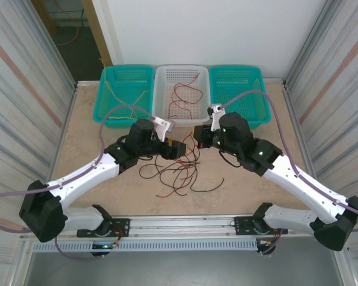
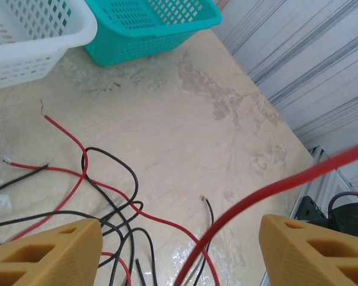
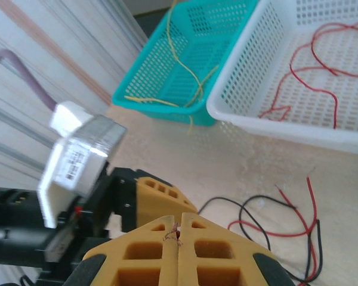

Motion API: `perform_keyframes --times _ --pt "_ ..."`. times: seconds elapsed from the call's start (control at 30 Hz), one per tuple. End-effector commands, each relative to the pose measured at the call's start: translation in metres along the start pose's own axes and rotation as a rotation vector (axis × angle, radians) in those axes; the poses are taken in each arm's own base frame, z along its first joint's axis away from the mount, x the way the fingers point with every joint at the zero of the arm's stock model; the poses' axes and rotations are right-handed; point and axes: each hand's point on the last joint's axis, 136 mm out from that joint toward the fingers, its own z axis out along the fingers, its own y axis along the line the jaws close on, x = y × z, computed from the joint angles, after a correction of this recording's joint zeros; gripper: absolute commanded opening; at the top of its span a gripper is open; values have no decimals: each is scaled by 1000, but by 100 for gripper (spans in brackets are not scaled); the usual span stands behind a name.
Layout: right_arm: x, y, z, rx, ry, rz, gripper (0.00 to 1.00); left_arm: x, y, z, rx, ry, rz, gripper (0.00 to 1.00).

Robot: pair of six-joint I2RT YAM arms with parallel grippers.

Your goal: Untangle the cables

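A tangle of thin red and black cables (image 1: 173, 173) lies on the table in front of both grippers, and in the left wrist view the cables (image 2: 101, 208) spread below the fingers. My right gripper (image 1: 198, 136) is shut on the end of a red cable, whose frayed tip (image 3: 174, 233) sticks out between the closed jaws of the right gripper (image 3: 178, 223). That red cable (image 2: 274, 189) runs slack and lifted through the gap of my left gripper (image 2: 179, 250), which stands open around it without touching. The left gripper (image 1: 178, 148) sits close beside the right one.
At the back stand a white basket (image 1: 157, 95) holding red cables (image 1: 182, 98), a teal basket (image 1: 101, 98) with yellow cables (image 1: 128, 98) on the left, and another teal basket (image 1: 259, 89) on the right. Corrugated walls close in both sides.
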Motion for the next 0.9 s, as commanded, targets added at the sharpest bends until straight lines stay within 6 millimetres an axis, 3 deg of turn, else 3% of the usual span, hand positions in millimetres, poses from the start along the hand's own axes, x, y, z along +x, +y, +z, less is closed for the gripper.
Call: perform_keyframes --times 0.0,0.23,0.43,0.53,0.67,0.77,0.87 --pt "-29 21 -22 -63 -83 -42 0 -23 -14 -5 25 -55 68 66" --pt "-58 35 -39 -97 -166 -63 0 -16 -18 2 74 -26 40 45" --pt "-67 40 -41 -107 -185 -69 0 -21 -24 -3 87 -40 25 2" --pt "-68 32 -40 -81 -185 -52 1 -34 -36 -14 109 -65 37 0" --pt "-63 10 -33 -29 -173 11 42 -63 -64 -42 162 -137 86 0" --pt "-50 -9 -21 -7 -140 72 61 -85 -82 -65 182 -199 141 0" --pt "-26 -29 2 18 -61 117 67 -100 -96 -83 204 -230 182 0"
